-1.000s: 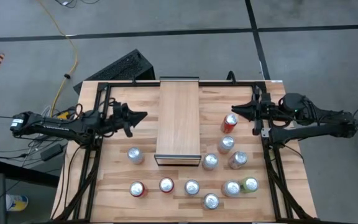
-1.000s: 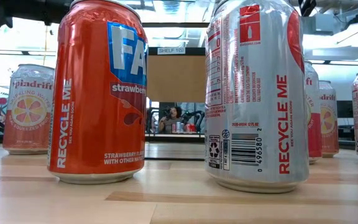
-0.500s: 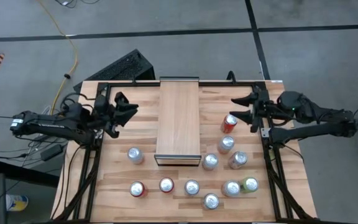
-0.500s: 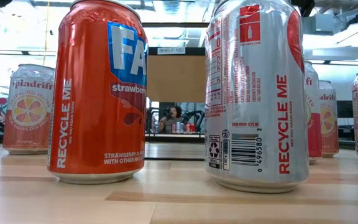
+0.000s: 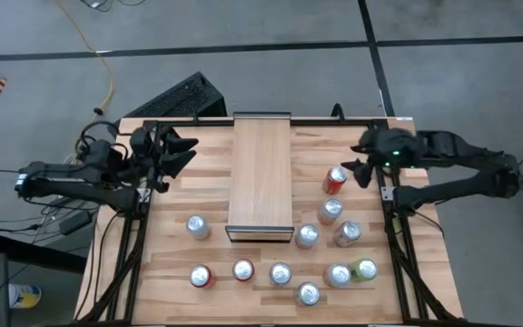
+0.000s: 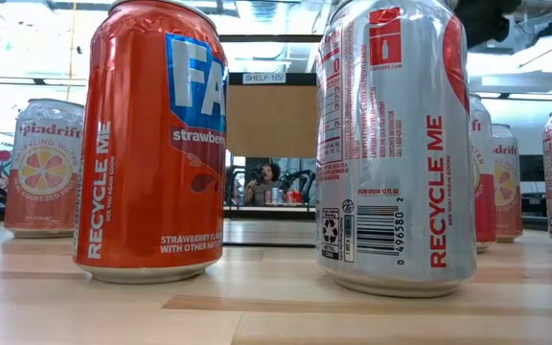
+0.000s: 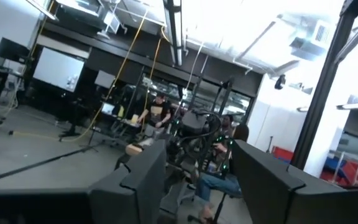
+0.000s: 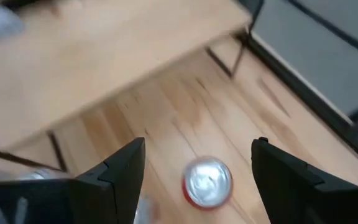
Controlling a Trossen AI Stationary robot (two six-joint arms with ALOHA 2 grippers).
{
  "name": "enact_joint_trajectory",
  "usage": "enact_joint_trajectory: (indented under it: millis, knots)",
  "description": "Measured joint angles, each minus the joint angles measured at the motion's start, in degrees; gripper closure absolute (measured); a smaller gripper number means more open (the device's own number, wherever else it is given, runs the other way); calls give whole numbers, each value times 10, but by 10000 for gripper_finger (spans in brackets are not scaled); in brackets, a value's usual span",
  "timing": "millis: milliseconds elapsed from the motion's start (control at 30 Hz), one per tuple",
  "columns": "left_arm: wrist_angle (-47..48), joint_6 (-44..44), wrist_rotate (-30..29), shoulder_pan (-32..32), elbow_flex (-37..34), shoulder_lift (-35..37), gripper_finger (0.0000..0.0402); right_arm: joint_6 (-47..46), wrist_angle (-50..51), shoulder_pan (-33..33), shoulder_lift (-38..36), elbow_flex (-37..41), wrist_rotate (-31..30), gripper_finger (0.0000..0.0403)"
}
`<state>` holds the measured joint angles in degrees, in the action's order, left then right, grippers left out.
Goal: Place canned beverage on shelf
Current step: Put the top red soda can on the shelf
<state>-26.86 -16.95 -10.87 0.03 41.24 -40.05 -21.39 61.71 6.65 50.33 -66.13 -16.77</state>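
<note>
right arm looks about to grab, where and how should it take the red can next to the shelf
Grip the red can across its round side wall, just below the rim, descending from straight above. It stands upright with its silver top facing up, and the right end effector, open, is already nearby; its wrist view shows the can between the fingers. The shelf side is clear; another can stands on the table's near side.

Even overhead light fills the scene, with only faint shadows on the table beneath the cans. The right wrist view is smeared by motion blur, so the red can between the right gripper fingers looks soft. Bright ceiling lights and windows glare white beyond the left gripper.
</note>
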Motion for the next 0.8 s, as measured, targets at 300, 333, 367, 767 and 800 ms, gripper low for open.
enact_joint_trajectory:
  millis: [300, 333, 367, 767, 800]
  knots:
    - [109, 8, 0, 0, 43, 0, 184, 8, 19, 3, 82, -4, 0, 132]
    - [113, 8, 0, 0, 44, 0, 179, 8, 27, 3, 89, -4, 1, 132]
    - [114, 8, 0, 0, 44, 0, 175, 8, 37, 3, 95, -4, 1, 132]
    - [131, 7, 0, 0, 44, 0, 154, -41, 71, 3, 154, -4, 39, 132]
    - [132, 7, 0, 0, 44, 0, 154, -53, 77, 3, 159, -4, 50, 132]
